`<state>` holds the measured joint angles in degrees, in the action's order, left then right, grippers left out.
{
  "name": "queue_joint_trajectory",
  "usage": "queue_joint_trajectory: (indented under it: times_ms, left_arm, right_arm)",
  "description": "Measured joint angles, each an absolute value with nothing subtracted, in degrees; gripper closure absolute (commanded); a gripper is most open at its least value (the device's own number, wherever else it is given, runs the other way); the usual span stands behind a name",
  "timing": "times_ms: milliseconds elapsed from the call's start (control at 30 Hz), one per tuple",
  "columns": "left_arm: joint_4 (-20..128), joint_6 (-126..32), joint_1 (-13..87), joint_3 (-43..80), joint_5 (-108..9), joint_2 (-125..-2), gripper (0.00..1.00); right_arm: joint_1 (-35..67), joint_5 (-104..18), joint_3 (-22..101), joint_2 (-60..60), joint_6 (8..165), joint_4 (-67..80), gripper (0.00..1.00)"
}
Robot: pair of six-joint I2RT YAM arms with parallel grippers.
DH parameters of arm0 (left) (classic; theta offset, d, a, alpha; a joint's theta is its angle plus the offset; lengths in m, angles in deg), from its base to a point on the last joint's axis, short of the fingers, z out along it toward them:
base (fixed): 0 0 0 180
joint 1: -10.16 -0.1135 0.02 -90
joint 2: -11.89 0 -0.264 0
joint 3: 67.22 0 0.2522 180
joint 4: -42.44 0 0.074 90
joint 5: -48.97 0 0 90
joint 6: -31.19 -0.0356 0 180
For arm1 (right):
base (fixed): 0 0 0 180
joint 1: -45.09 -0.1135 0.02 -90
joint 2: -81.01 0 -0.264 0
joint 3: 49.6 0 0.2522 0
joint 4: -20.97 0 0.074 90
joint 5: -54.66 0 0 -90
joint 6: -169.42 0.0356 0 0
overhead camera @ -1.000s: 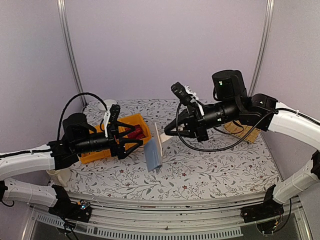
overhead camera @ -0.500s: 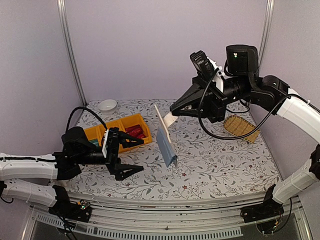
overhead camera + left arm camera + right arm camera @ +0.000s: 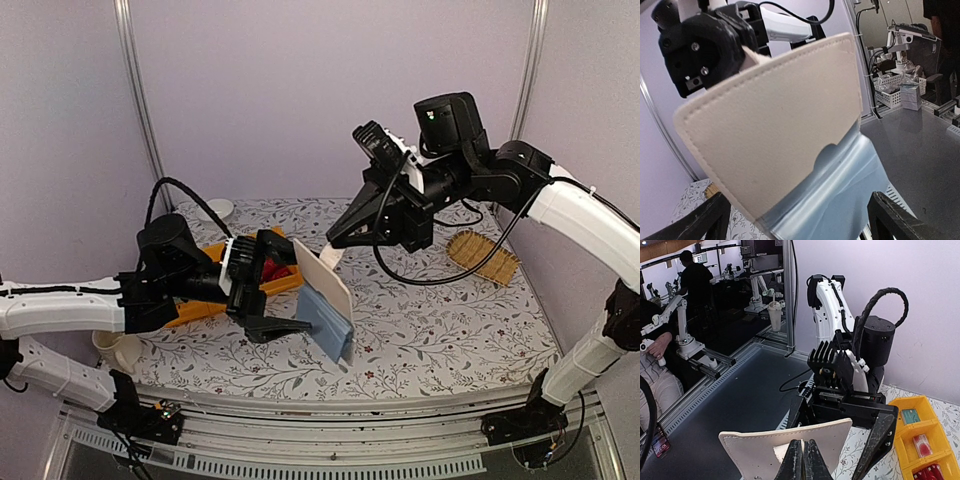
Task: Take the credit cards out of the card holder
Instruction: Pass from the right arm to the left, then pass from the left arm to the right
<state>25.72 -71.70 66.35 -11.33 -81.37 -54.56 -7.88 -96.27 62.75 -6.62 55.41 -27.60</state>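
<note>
Between the wide-spread fingers of the left claw point(image 3: 297, 283) hangs the lower part of the card holder point(image 3: 322, 295), tilted and clear of the bench point(image 3: 450, 330). The right claw point(image 3: 333, 240), above it, is pinched tight on the holder's top tab.

The left wrist view adds the whitish cover point(image 3: 775, 130) face-on with pale blue-grey sleeves below it. The left fingers point(image 3: 705, 220) stand at either bottom corner, apart from the leaves.

Only the right wrist view looks past its closed claw point(image 3: 802, 457) into the yellow bin point(image 3: 910, 401) behind the left claw, where small packets point(image 3: 922, 445) lie, teal and red.
</note>
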Motion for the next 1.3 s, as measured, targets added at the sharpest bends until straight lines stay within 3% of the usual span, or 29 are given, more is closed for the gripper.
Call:
queue_joint_trajectory:
  times_ms: [233,433,500,600,733,767,800,867,900,933,1100,1300]
  left_arm:
    - [27.6,-74.8,67.1,-11.0,-80.0,-56.1,0.02]
    - [23.8,-70.7,67.2,-10.0,-85.5,-62.8,0.21]
    - [23.3,-69.7,67.4,-10.3,-86.6,-64.5,0.4]
    - [21.8,-68.1,67.8,-10.9,-88.4,-64.7,0.97]
    - [20.7,-67.1,68.6,-10.8,-89.8,-64.4,1.0]
    - [20.7,-66.7,68.7,-10.9,-89.7,-64.3,1.0]
    - [20.6,-66.0,68.8,-11.0,-89.4,-64.0,1.0]
    - [20.5,-64.1,68.9,-11.8,-87.3,-62.7,1.0]
    - [21.1,-62.7,69.0,-12.1,-84.7,-61.5,1.0]
    - [21.8,-61.6,69.1,-12.2,-82.4,-60.7,1.0]
    - [34.2,-56.3,69.1,-9.2,-65.0,-56.8,1.0]
    - [59.3,-54.7,69.1,5.3,-52.8,-59.9,1.0]
  right_arm:
    - [-8.1,-98.0,63.4,-6.8,52.7,-29.9,0.98]
    - [-8.1,-98.2,63.4,-6.8,50.0,-31.2,0.98]
    - [-8.1,-98.3,63.3,-6.7,49.5,-31.3,0.98]
    - [-8.1,-98.0,62.1,-5.8,49.0,-30.8,0.98]
    - [-8.0,-96.9,58.6,-3.3,49.5,-27.9,0.98]
    - [-7.9,-96.3,57.6,-2.6,50.0,-27.1,0.9]
    - [-7.7,-95.0,56.3,-1.6,50.4,-25.8,0.73]
    - [-7.3,-90.8,53.5,0.4,52.5,-23.1,0.27]
    - [-7.1,-87.7,51.9,1.4,53.6,-21.5,0.1]
    - [-6.9,-84.8,50.6,2.3,54.7,-20.3,0.01]
    - [-3.8,-71.1,42.0,6.6,59.8,-14.8,0.01]
    - [-1.7,-63.3,38.2,10.1,61.4,-13.3,0.01]
